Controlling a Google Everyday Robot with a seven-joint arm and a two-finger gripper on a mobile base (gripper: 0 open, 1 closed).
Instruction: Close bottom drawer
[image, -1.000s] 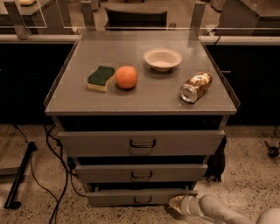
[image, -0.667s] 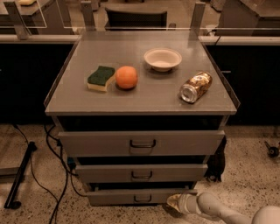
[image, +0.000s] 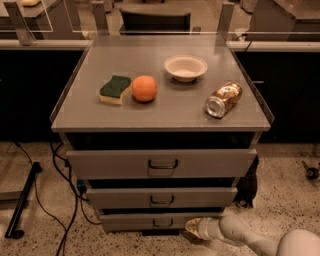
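Drawer: bottom drawer (image: 130, 221) sat lowest in the cabinet, under the middle drawer (image: 125, 198); a dark gap above its front suggested it was not fully in.
Handle: small dark pull (image: 162, 222) at the front's centre, untouched.
Gripper: gripper (image: 196, 227) hung low by the floor at the front's right end, just beside or touching it; whether it was apart or together could not be told.
Worktop: worktop (image: 165, 110) carried a sponge (image: 115, 89), orange (image: 144, 88), bowl (image: 185, 67) and a can (image: 223, 99) lying on its side.
Risk, skew: a push so far off-centre could probably rack the drawer and jam it.
Risk, slip: contact at the corner might slide past the edge, leaving the drawer out.
Risk, jolt: a hard shove could shake the cabinet and roll the can or orange.
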